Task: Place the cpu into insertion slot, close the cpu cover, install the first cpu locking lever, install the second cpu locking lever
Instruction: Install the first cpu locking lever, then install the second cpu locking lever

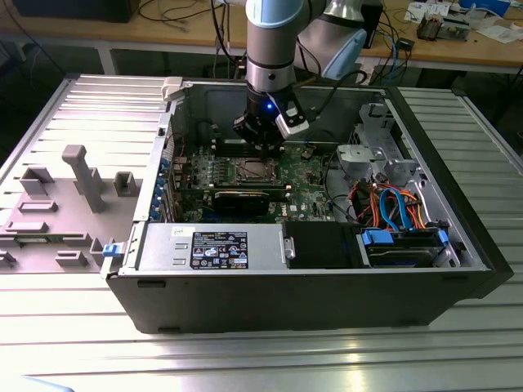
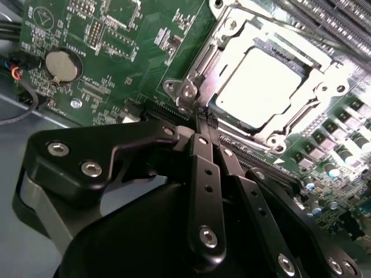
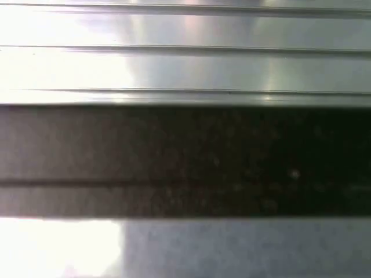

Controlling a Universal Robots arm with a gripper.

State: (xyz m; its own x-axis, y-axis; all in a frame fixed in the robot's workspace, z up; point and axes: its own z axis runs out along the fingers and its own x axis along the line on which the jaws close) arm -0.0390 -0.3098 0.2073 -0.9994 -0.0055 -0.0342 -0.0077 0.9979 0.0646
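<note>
In the second wrist view the cpu (image 2: 258, 87) lies in the insertion slot, its bright silver top showing through the cut-out of the cpu cover (image 2: 327, 81). The cover lies flat over it. My gripper (image 2: 204, 117) is shut, its two black fingers pressed together, with the tips down at the socket's near corner beside a silver lever end (image 2: 186, 91). I cannot tell whether the tips touch that lever. In the exterior view the gripper (image 1: 263, 145) hangs inside the open computer case just behind the insertion slot (image 1: 252, 170).
Long black memory slots (image 2: 324, 23) run beside the socket, and a coin battery (image 2: 61, 65) sits on the green board. A black card (image 1: 241, 200), power supply (image 1: 219, 249), drive cage (image 1: 400, 245) and cables (image 1: 392, 204) crowd the case. Grey fixtures (image 1: 82, 175) stand at the exterior view's left.
</note>
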